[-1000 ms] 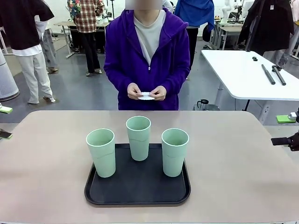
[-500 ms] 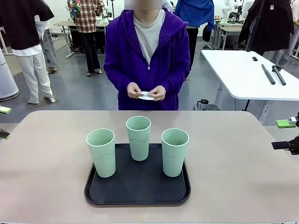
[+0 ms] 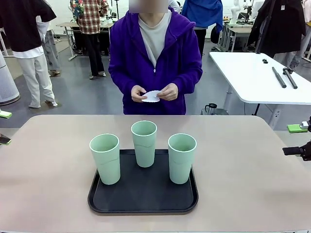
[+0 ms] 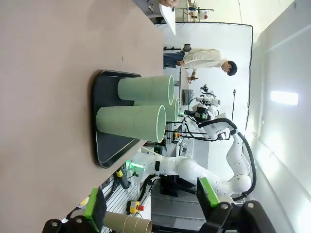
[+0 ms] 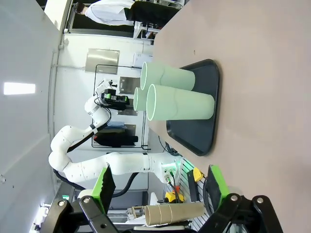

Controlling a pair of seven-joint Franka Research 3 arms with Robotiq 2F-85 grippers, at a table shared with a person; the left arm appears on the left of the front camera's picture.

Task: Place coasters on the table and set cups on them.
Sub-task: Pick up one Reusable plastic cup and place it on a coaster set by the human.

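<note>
Coasters (image 3: 152,96) in the person's hands (image 3: 169,91), beyond the far edge of the table (image 3: 243,165), at centre. Cups (image 3: 144,143) stand upright on the black tray (image 3: 143,205), mid-table. Left gripper (image 4: 151,200) and right gripper (image 5: 160,187), both spread and empty, flank the tray, neither clearly nearer.

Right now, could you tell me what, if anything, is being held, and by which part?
The person's hands hold the coasters by their edges; the left gripper and right gripper are open, empty.

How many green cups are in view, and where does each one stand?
3, all upright on the black tray: the left cup, the middle cup farther back, and the right cup. None seems hidden behind them.
</note>
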